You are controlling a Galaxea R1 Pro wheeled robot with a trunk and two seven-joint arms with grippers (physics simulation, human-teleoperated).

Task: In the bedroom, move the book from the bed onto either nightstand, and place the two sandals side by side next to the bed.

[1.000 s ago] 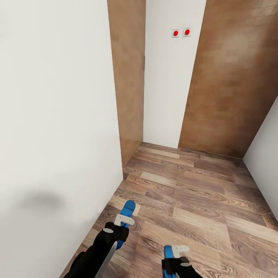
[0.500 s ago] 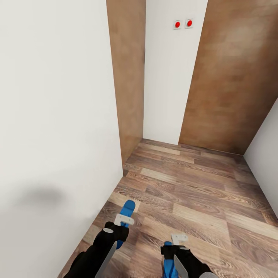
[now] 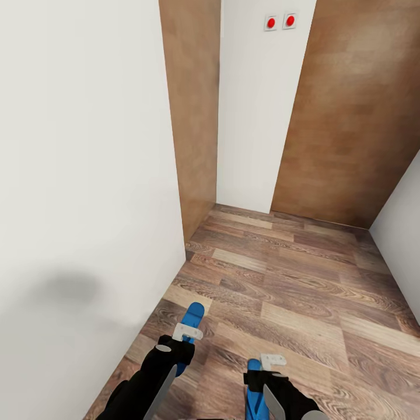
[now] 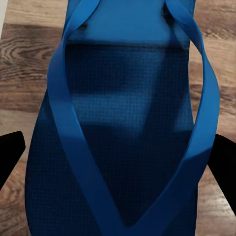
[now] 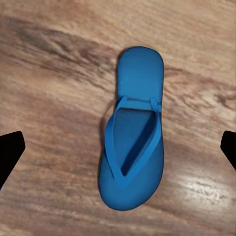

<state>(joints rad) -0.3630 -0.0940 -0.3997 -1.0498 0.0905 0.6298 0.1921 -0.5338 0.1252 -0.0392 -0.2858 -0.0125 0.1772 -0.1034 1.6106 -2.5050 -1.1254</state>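
two blue sandals, two red buttons

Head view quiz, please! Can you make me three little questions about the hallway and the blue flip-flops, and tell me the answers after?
1. What colour are the two small round buttons high on the white wall panel?
2. True or false: the brown wood-plank floor is covered with grey carpet.
3. How many bright blue flat sandals show in the head view? A) one B) two C) three

Key: 1. red. 2. false. 3. B, counting the second sandal.
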